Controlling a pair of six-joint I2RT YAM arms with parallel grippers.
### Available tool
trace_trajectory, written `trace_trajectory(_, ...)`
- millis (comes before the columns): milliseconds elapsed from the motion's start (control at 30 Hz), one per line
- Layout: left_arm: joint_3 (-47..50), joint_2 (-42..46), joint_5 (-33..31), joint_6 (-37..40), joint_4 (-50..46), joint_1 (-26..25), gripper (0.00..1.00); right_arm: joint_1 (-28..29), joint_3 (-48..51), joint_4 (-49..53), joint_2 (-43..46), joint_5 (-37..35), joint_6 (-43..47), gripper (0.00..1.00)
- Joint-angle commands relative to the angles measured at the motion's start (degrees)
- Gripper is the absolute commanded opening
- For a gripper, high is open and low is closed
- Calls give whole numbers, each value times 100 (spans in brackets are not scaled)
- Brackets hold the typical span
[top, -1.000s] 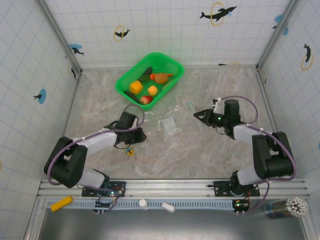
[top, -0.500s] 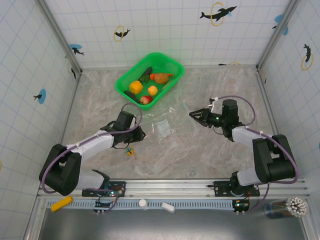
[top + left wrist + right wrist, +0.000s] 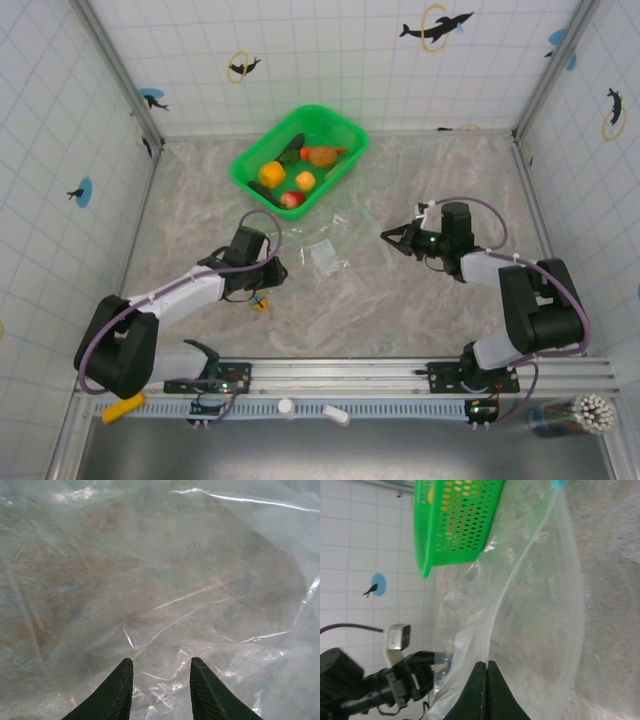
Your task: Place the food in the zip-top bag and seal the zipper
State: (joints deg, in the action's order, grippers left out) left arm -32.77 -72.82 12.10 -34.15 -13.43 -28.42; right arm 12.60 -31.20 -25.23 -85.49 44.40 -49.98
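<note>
The right pincer (image 3: 386, 237) is clamped tight, its two fingertips (image 3: 481, 680) pressed together on the edge of the zip-top bag (image 3: 326, 256). From the right wrist, the clear film rises in a curve from that pinch towards the blue tab (image 3: 558, 483) at the far end of the mouth. The left pincer (image 3: 276, 270) stands partly open at the bag's 9 o'clock side. From the left wrist, its dark fingers (image 3: 117, 692) are apart over crumpled film, and I cannot tell whether they touch it.

The bag lies on the table (image 3: 420, 300) between the two pincers, with the right one at its 3 o'clock. The green basket (image 3: 333, 178) sits at the bag's 11 o'clock, just beside its far edge, and the food (image 3: 305, 180) is all inside the basket. A small yellow-blue trinket (image 3: 259, 303) lies at 7 o'clock from the left pincer.

A second ago the right pincer was spread open and further towards 3 o'clock. The bag's white label has slid a little towards 8 o'clock, and the left pincer has barely moved
</note>
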Motion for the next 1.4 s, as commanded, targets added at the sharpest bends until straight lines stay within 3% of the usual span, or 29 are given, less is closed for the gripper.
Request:
trace_trajectory(0, -454, 366, -355, 219, -530, 42, 40, 23, -523, 1099, 499, -594, 829, 0)
trace_trajectory(100, -1008, 659, -631, 421, -976, 47, 49, 129, -1348, 2600, 870, -1489, 1797, 0)
trace_trajectory(233, -2030, 767, -796, 508, -1363, 40, 51, 614, -3362, 4460, 964, -3370, 3156, 0)
trace_trajectory(367, -2901, 646, -577, 346, -1483, 40, 52, 1028, -5700, 5636, 478, -4351, 3959, 0)
trace_trajectory(500, -3552, 485, -419, 241, -1572, 42, 52, 1627, -8126, 6795, -417, -4713, 4589, 0)
trace_trajectory(567, -3781, 446, -469, 250, -1650, 46, 52, 2088, -8558, 6979, -577, -4906, 4874, 0)
trace_trajectory(667, -3979, 459, -487, 247, -1748, 47, 53, 2852, -7790, 6738, -297, -5227, 5122, 0)
trace_trajectory(867, -3755, 641, -342, 172, -1778, 48, 56, 4225, -4705, 5517, 610, -6006, 5230, 2)
trace_trajectory(967, -3335, 858, -161, 68, -1620, 47, 56, 4653, -3323, 4802, 1012, -6133, 5024, 2)
trace_trajectory(1133, -2435, 1251, 161, -175, -1282, 44, 53, 4704, -2128, 3964, 1457, -6104, 4563, 2)
trace_trajectory(1367, -1256, 1898, 596, -1258, -590, 39, 53, 4622, -1926, 3718, 1531, -6428, 4435, 2)
